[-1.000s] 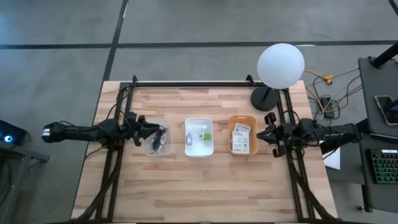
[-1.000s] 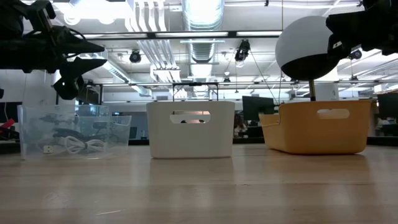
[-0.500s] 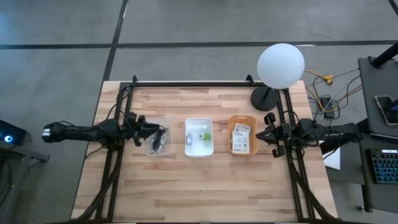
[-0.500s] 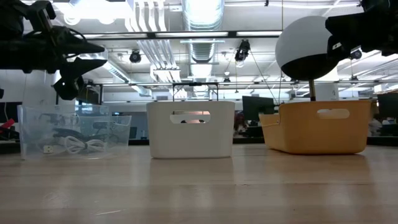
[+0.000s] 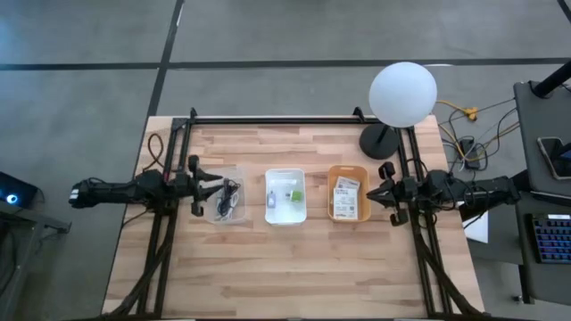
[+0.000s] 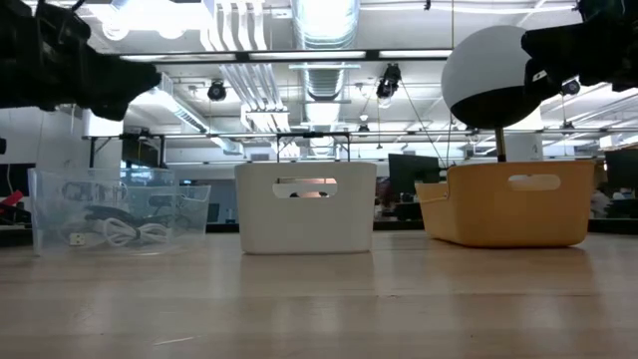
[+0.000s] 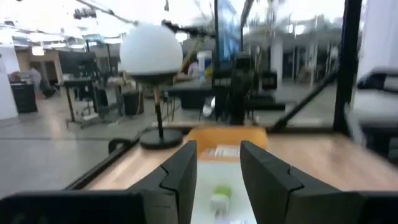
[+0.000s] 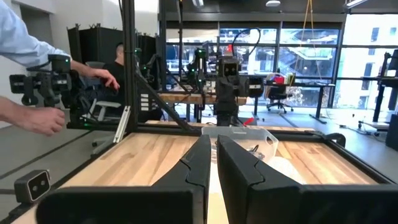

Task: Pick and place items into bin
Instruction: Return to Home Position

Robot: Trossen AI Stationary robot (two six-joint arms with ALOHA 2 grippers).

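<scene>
Left gripper point(image 7: 217, 146) hangs above the worktop point(image 5: 268, 267) near its left edge, its fingertips over the left part of the transparent bin point(image 6: 189, 209), with its fingers spread and nothing between them. Right gripper point(image 8: 213, 138) waits above the right edge beside the orange bin point(image 6: 508, 214), its fingers pressed almost together and also holding nothing. 3 bins stand in a row across the middle of the worktop, and every item that shows lies inside one of them: the black and pale cables point(image 6: 115, 229) in the transparent bin, a small green piece point(image 5: 295, 194) in the white bin point(image 6: 304, 214), and the printed cards point(image 5: 345, 198) in the orange bin. Sorting looks finished, so what is left is most likely parking the arms. Doing that well means drawing the left arm straight out toward the left edge at its present height, well above the bin's rim, so that no finger catches the thin wall and drags the bin or its cables along. Dark frame rails cross under the arm, so the path should stay above them. Both sets of fingers need no change on the way.
</scene>
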